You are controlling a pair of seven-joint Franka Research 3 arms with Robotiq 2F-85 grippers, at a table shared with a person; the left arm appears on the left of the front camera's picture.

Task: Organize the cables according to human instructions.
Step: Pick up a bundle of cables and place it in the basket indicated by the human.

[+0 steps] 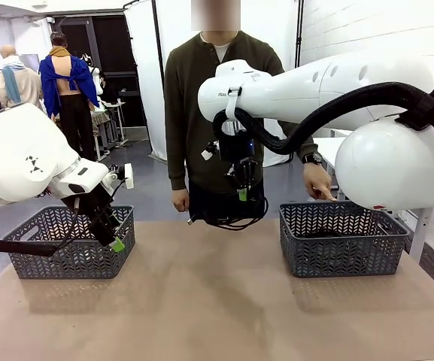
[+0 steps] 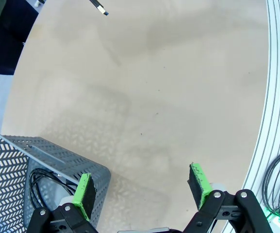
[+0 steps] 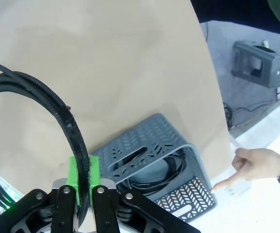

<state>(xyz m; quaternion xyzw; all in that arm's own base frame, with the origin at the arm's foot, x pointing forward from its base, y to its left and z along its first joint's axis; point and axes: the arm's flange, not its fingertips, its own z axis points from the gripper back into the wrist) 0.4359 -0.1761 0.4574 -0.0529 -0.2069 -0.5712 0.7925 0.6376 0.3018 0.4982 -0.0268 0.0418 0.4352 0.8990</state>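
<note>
Front view: the right end effector (image 1: pixel 242 193) holds a coiled cable (image 1: pixel 228 219) above the worktop's far edge; carry it to the right-edge basket (image 1: pixel 337 256) the person's hand (image 1: pixel 318 183) indicates. Right wrist view: pads pinch the cord; release low. Left wrist view: left end effector (image 2: pixel 142 191) wide, empty.

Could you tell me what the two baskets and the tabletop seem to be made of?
The right basket and left basket look like moulded grey plastic, matte, with a cut-out herringbone lattice. The table looks like a smooth matte beige board, possibly laminate or painted wood.
</note>
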